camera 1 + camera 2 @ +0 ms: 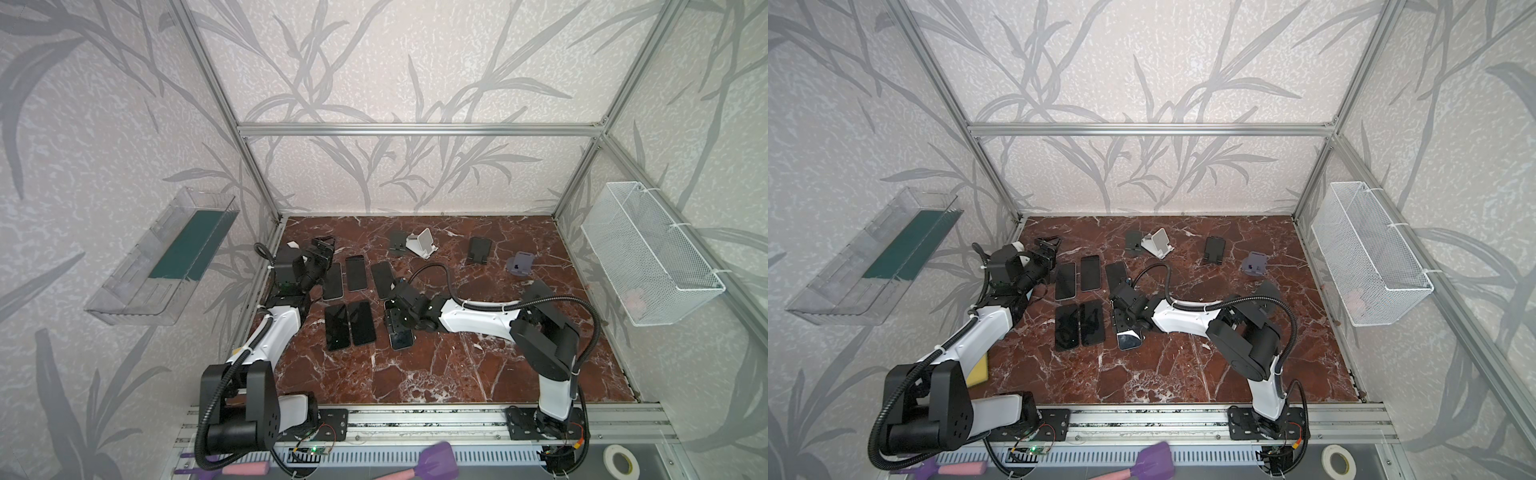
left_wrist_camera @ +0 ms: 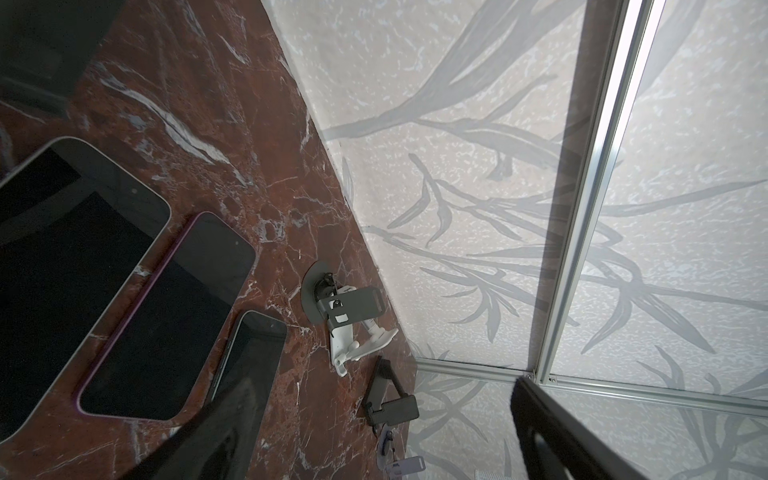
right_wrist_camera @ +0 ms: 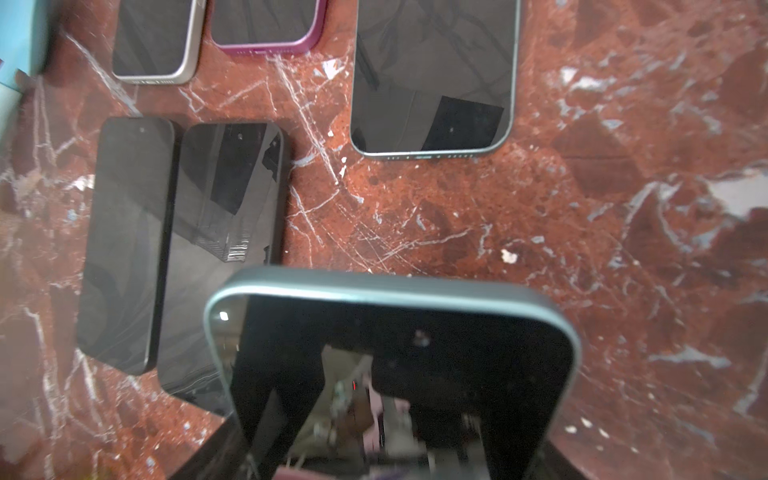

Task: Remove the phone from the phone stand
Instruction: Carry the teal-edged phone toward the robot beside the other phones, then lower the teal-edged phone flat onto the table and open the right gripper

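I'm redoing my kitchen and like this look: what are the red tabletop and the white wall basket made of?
Tabletop: looks like smooth, polished red-brown marble with white veins; possibly a printed sheet. Basket: fine see-through mesh on a wire rim, probably white-painted metal.

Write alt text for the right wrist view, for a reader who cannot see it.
The right gripper holds a phone with a pale blue-green edge, filling the foreground over the red marble table. Beyond it five more lie flat, screens up: two black phones side by side, a silver-edged phone, a purple-edged phone and a larger blue-edged phone.
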Available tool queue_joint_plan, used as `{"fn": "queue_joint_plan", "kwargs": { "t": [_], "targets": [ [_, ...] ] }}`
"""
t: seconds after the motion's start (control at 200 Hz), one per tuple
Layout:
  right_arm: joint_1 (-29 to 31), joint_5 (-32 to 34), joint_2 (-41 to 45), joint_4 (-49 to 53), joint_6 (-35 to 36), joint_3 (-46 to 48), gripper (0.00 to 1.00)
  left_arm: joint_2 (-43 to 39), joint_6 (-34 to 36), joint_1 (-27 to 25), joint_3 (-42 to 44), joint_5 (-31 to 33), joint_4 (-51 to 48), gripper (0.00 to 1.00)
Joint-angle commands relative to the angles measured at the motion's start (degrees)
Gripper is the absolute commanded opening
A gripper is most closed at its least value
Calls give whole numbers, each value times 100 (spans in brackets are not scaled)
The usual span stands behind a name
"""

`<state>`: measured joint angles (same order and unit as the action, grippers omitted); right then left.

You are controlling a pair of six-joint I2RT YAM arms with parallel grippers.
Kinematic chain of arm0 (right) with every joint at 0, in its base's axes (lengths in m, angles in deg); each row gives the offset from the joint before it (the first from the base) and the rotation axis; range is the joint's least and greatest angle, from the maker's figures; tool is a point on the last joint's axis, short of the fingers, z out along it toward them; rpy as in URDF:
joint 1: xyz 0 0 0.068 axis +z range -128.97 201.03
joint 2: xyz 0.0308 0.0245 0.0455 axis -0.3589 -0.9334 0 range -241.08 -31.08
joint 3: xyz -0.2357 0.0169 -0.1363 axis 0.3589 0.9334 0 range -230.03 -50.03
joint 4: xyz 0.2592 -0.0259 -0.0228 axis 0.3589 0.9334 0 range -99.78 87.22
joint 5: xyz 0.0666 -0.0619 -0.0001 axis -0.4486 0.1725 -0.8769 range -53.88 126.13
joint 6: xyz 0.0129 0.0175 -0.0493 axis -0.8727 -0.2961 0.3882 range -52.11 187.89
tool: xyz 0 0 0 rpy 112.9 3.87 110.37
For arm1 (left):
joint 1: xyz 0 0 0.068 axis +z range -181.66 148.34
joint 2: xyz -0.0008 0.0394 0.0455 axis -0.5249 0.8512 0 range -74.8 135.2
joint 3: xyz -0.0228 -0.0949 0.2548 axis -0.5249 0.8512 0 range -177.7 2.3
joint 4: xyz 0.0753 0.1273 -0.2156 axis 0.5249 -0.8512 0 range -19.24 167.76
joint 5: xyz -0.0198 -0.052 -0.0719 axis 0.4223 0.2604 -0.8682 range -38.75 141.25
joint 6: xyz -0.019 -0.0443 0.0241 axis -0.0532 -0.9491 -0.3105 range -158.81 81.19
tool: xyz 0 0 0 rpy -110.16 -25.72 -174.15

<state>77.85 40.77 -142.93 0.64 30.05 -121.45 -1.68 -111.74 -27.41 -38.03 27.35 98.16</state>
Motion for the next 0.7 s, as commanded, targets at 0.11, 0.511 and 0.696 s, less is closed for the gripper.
{"fn": "queue_joint_plan", "kwargs": {
  "t": [0.11, 0.511, 0.696],
  "targets": [
    [128, 348, -293, 242, -31, -14, 63, 77, -79, -16, -108, -185, 268, 96],
    [321, 459, -609, 323, -109, -243, 65, 264, 109, -398, -271, -407, 265, 95],
    [322, 473, -748, 461, -127, -386, 67, 281, 145, -421, -286, -405, 235, 95]
  ]
}}
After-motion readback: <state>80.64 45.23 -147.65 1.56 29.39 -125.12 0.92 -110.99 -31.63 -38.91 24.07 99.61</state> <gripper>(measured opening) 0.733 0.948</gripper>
